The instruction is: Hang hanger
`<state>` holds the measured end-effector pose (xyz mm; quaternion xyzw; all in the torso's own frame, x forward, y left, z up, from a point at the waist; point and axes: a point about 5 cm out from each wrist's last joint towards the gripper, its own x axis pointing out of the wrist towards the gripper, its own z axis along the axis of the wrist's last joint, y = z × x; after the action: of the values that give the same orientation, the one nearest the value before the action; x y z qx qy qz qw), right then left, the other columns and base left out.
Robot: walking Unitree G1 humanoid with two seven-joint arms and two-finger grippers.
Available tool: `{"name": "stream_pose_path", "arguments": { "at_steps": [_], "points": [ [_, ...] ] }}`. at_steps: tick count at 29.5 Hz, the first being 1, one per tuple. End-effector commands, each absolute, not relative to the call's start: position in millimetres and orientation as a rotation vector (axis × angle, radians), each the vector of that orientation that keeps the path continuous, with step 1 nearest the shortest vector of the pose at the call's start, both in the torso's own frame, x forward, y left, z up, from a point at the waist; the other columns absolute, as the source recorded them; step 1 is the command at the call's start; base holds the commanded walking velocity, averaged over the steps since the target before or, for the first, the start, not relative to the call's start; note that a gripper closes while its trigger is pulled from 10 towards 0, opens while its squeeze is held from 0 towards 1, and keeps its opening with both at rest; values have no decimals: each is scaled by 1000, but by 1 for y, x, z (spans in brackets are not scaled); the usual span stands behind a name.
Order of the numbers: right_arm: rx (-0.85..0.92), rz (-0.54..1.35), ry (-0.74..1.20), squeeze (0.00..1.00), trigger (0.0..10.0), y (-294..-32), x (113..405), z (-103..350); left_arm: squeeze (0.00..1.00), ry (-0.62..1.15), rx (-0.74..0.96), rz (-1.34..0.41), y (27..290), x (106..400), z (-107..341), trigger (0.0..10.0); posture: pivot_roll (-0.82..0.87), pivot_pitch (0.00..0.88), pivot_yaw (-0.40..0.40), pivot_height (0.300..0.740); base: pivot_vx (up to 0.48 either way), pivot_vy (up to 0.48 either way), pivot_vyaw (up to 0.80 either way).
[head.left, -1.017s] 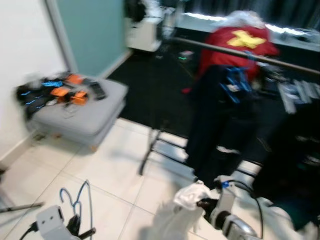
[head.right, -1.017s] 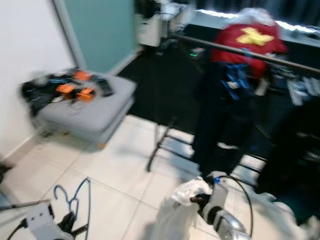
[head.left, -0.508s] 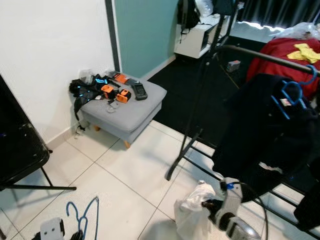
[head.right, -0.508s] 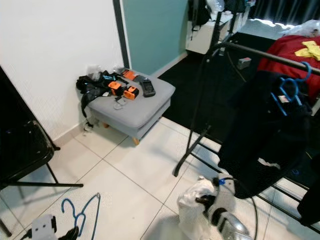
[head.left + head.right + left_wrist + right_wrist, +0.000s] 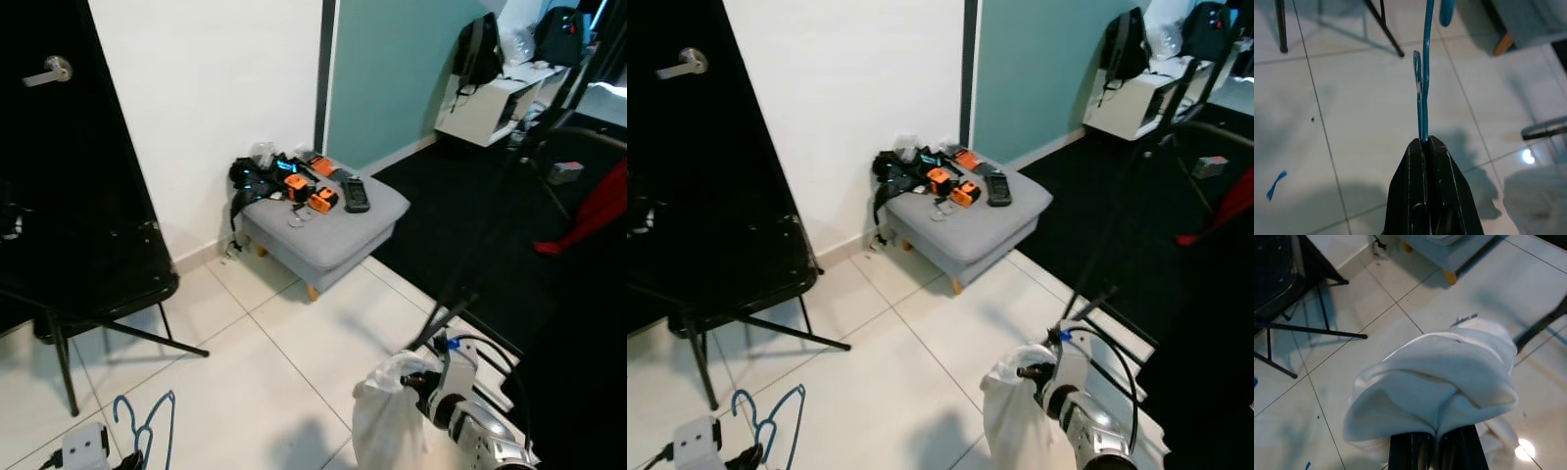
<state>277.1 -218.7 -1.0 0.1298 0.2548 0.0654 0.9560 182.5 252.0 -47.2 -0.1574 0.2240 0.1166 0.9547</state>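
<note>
Trouble is most likely to come from the two loads being carried at once. The left claw [image 5: 1425, 147] is closed on the thin bar of the blue hanger [image 5: 147, 431], which stands up from the fingertips beside the left wrist, low at the robot's left. The grip sits on a narrow wire section, so I judge the hanger could swivel or slide in the pinch if it brushes anything on the way to a rail. The right claw [image 5: 1432, 443] is clamped on a bunched white garment [image 5: 1440, 382], which droops forward over and below the fingers; that loose cloth could catch on the black metal bar [image 5: 1117, 235] of the clothes rack just beyond it.

The robot faces a corner, not the rail, so the hanger is not yet near anything to hang on. The robot is turning toward the left claw's side, away from where room is tightest: dark hanging clothes [image 5: 578, 392] crowd just beyond the right claw.

Ahead of the left claw lies open white tile floor [image 5: 255, 392]. A black folding chair [image 5: 88, 284] stands beyond and outward of the left claw, its splayed legs reaching toward the hanger's path. Further ahead, between both claws, a grey ottoman [image 5: 323, 220] carries orange and black gear against the wall, well apart from either claw.
</note>
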Motion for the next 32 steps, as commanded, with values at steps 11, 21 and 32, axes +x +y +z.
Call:
{"name": "stream_pose_path", "arguments": {
  "at_steps": [11,21,32],
  "points": [
    [230,78,556,0,10000,-244,277,0,0,392,-304,206,228,214,-37,10000,-37,20,-84,740,0,0,744],
    [219,98,554,0,10000,-241,278,0,0,312,-259,166,219,212,-27,10000,-22,47,-96,740,0,0,744],
    [173,176,553,0,10000,-230,266,-11,0,270,-222,123,208,193,-17,10000,-1,115,-58,740,0,0,744]
  ]
}}
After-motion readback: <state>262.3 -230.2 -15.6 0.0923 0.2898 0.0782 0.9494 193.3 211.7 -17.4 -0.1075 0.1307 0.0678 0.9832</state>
